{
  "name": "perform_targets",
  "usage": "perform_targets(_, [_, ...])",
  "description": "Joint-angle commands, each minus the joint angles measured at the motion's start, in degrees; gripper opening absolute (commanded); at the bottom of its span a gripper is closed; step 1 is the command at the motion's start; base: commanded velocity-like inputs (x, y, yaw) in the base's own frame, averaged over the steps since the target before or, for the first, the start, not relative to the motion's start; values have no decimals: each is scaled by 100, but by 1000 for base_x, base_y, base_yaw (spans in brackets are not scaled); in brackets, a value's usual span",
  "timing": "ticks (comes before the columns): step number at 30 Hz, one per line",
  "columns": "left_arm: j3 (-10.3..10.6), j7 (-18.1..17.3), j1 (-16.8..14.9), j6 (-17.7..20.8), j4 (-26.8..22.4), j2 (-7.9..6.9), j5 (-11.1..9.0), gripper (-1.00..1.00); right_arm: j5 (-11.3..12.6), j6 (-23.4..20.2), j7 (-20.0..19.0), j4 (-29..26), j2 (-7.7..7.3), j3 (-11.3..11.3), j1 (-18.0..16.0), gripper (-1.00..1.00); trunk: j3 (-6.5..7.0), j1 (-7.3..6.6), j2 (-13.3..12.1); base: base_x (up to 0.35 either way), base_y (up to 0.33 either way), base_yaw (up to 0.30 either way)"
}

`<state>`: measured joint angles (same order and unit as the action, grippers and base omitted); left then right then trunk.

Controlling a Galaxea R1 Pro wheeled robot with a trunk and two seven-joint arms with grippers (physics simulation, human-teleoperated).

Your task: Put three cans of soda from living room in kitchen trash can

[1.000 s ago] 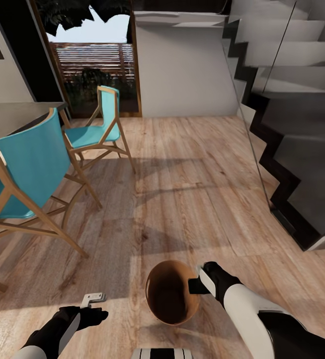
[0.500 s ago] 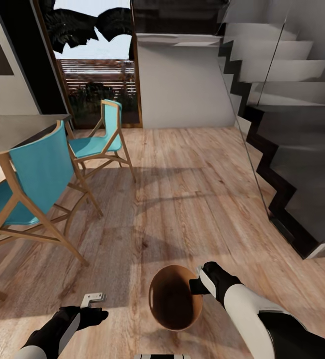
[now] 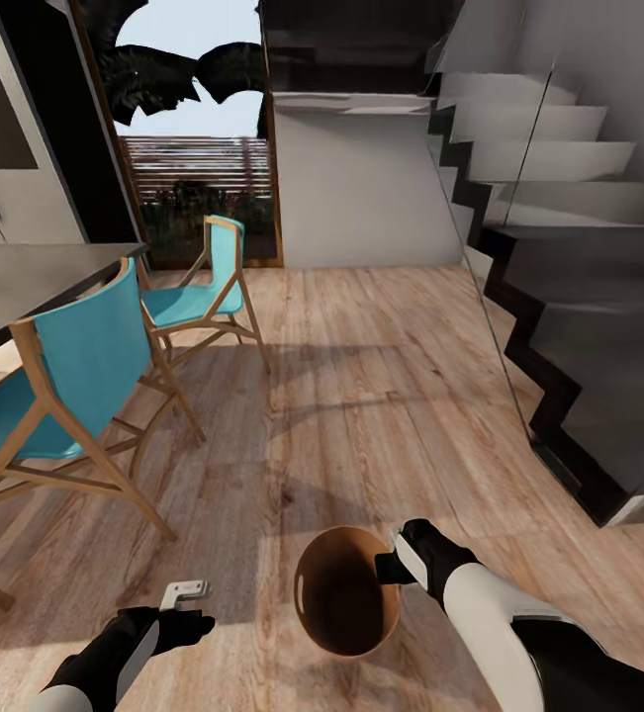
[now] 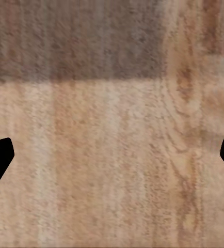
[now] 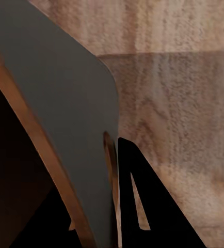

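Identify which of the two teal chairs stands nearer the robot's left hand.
The larger-looking chair beside the grey table; the other chair stands farther back, towards the glass door.

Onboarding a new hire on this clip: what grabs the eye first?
The trash can with its copper-brown inside, low in the head view, the right claw clamped on its rim. Then the teal chairs beside the grey table at the left, and the dark staircase at the right. The left claw hangs open over the wood floor.
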<state>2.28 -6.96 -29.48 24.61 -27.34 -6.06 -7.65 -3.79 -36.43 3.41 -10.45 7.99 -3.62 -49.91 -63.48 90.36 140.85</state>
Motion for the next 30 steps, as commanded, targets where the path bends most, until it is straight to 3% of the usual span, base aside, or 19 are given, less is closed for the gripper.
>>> perform_targets(1, [0, 1, 2, -2, 1, 0, 0, 100, 71, 5, -30, -1, 1, -37, -1, -100, 19, -23, -41, 0, 0, 0])
perform_targets(20, [11, 2, 4, -9, 1, 0, 0, 100, 43, 21, -25, -20, -6, -32, -1, -100, 360, -440, -803, 0, 0, 0])
perform_targets(30, [18, 2, 4, -126, 18, 3, 27, 100, 45, 27, -29, -27, 0, 177, -1, -100, 539, -660, -1205, 0, 0, 0])
